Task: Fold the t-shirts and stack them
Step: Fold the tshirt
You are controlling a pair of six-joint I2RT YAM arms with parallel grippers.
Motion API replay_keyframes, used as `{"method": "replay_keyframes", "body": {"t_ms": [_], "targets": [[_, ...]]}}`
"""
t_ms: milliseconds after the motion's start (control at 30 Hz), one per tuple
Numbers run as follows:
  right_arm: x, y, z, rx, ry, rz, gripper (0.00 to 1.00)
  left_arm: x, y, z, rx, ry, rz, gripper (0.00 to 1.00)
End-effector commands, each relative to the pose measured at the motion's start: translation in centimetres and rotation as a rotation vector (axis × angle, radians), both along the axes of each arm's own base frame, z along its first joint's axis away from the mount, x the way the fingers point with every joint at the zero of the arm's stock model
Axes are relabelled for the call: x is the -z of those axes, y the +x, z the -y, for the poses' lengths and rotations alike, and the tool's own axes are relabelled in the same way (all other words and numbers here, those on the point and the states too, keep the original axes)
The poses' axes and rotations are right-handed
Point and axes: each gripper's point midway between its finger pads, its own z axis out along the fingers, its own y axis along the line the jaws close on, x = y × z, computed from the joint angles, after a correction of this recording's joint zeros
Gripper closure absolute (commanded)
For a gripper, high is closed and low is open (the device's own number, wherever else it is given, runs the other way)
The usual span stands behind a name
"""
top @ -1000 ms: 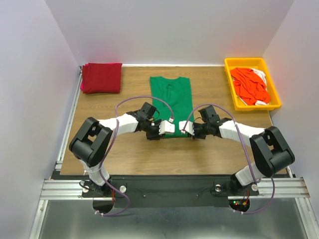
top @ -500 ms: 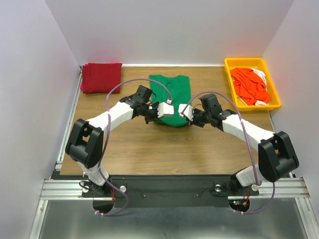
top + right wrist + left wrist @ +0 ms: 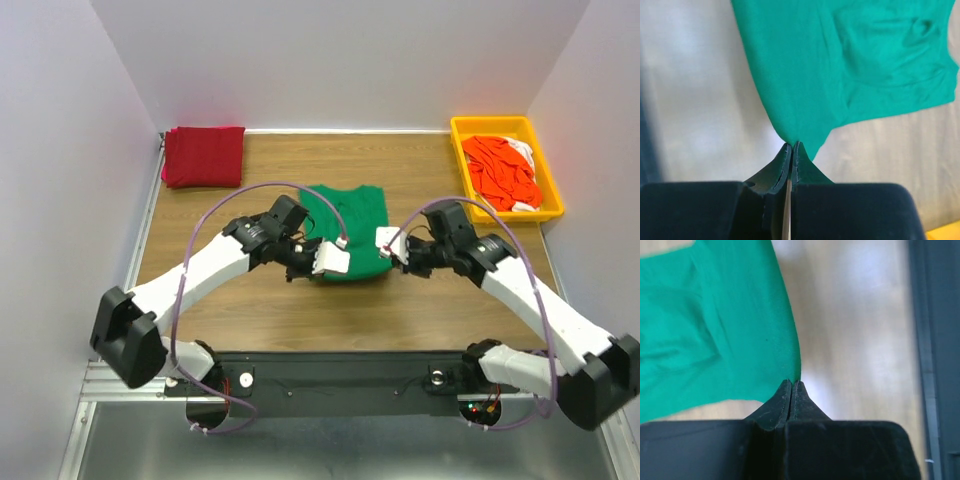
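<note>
Green t-shirt [image 3: 355, 212] lay mid-desk [image 3: 420, 305], apparently doubled. The left arm's fingers [image 3: 784, 402] and the right arm's fingers [image 3: 782, 162] were each pressed together on one near corner, with cloth pinched at the tips. Judged step was the crosswise fold: both corners should travel level and in step, cloth taut between them, and the edge be laid square before either pinch opens, with the folded dark red t-shirt [image 3: 203, 155] left alone at the far-left corner. No brand, label or writing was legible on shirts, arms or yellow tray [image 3: 470, 125].
</note>
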Motion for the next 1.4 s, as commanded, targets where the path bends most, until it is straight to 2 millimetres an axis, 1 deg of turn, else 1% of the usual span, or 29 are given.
{"method": "replay_keyframes", "body": {"t_ms": [0, 33, 67, 167, 300, 333, 367, 400, 433, 500, 533, 567, 600, 633, 667, 700, 733, 767, 800, 833, 867, 900, 933, 1000, 1033, 1067, 1167, 1300, 1367], "targets": [[-1.5, -7.1, 0.9, -0.072, 0.053, -0.121, 0.99, -1.6, -6.3, -1.1, 0.067, -0.042, -0.161, 1.0], [-1.7, -7.7, 1.3, -0.059, 0.058, -0.12, 0.99, -1.9, -7.6, -1.3, 0.084, -0.057, -0.193, 1.0], [-1.8, -7.7, 1.5, -0.05, 0.055, -0.114, 0.99, -2.1, -8.0, -1.4, 0.09, -0.061, -0.202, 1.0], [-1.9, -6.7, 1.7, -0.035, 0.026, -0.091, 0.99, -2.8, -8.1, -1.3, 0.09, -0.061, -0.213, 1.0], [-2.3, -3.5, 0.8, -0.035, -0.033, -0.084, 0.99, -3.8, -5.6, -0.9, 0.064, -0.049, -0.169, 1.0], [-2.3, -2.8, 0.9, -0.038, -0.041, -0.073, 0.99, -3.4, -4.8, -0.7, 0.057, -0.042, -0.179, 1.0], [-2.4, -2.0, 0.8, -0.064, -0.047, -0.051, 1.0, -4.3, -3.9, -0.5, 0.05, -0.064, -0.173, 1.0], [-2.2, -1.4, 0.8, -0.07, -0.053, -0.051, 0.99, -4.3, -2.6, -1.0, 0.021, -0.071, -0.18, 1.0], [-2.0, 0.1, 0.8, -0.079, -0.053, -0.05, 0.99, -4.3, -1.3, -0.8, 0.024, -0.072, -0.186, 1.0], [-1.3, 2.1, 1.5, -0.061, -0.058, -0.067, 0.99, -4.1, 0.8, -1.5, -0.005, -0.066, -0.197, 1.0], [0.0, 3.3, 1.5, -0.065, -0.07, -0.104, 1.0, -3.0, 2.0, -1.4, 0.0, -0.047, -0.219, 1.0], [-0.4, 4.6, 1.3, -0.089, -0.064, -0.077, 0.99, -3.7, 3.1, -1.3, 0.003, -0.06, -0.213, 1.0], [-0.4, 5.6, 1.3, -0.093, -0.064, -0.073, 0.99, -3.4, 4.0, -1.5, -0.003, -0.056, -0.221, 1.0], [0.1, 6.6, 1.4, -0.092, -0.067, -0.081, 1.0, -1.9, 5.5, -1.9, -0.026, -0.039, -0.257, 1.0], [0.5, 8.5, 1.0, -0.103, -0.066, -0.08, 0.99, -1.0, 7.2, -1.8, -0.025, -0.03, -0.27, 1.0], [1.1, 9.3, 0.7, -0.112, -0.069, -0.093, 0.99, -1.8, 8.1, -2.0, -0.032, -0.042, -0.241, 1.0], [1.7, 10.1, 0.6, -0.114, -0.072, -0.1, 0.99, -1.4, 9.2, -2.1, -0.041, -0.041, -0.245, 1.0], [2.0, 11.1, 0.4, -0.116, -0.07, -0.101, 1.0, 0.4, 10.8, -2.7, -0.071, -0.033, -0.291, 1.0], [3.6, 12.7, 0.2, -0.117, -0.072, -0.131, 0.99, -0.1, 12.6, -2.6, -0.078, -0.053, -0.268, 1.0], [4.0, 13.8, 0.0, -0.116, -0.064, -0.132, 0.99, 1.9, 14.0, -2.8, -0.1, -0.045, -0.315, 1.0], [5.0, 14.5, -0.1, -0.113, -0.065, -0.148, 1.0, 1.5, 16.0, -3.1, -0.121, -0.063, -0.297, 1.0], [6.2, 16.1, -0.3, -0.107, -0.065, -0.162, 0.99, 2.0, 17.0, -3.3, -0.126, -0.066, -0.305, 1.0], [7.1, 17.1, -0.5, -0.104, -0.063, -0.163, 1.0, 3.4, 18.6, -3.2, -0.141, -0.062, -0.318, 1.0], [8.0, 18.5, -0.6, -0.08, -0.055, -0.178, 1.0, 4.5, 20.2, -3.5, -0.17, -0.059, -0.323, 1.0], [9.2, 19.6, -0.7, -0.07, -0.052, -0.194, 0.99, 5.0, 20.8, -3.5, -0.181, -0.056, -0.332, 1.0], [9.4, 20.3, -0.9, -0.064, -0.044, -0.19, 0.99, 5.9, 21.5, -3.3, -0.188, -0.058, -0.338, 1.0], [10.9, 21.5, -0.8, -0.042, -0.049, -0.187, 0.98, 7.7, 21.8, -3.0, -0.206, -0.062, -0.366, 0.92], [11.7, 21.1, -0.9, -0.036, -0.038, -0.207, 0.99, 9.1, 21.4, -3.1, -0.243, -0.051, -0.384, 0.9], [12.3, 20.0, -0.7, -0.026, -0.037, -0.242, 0.99, 9.1, 20.2, -3.0, -0.242, -0.053, -0.412, 0.93]]}}
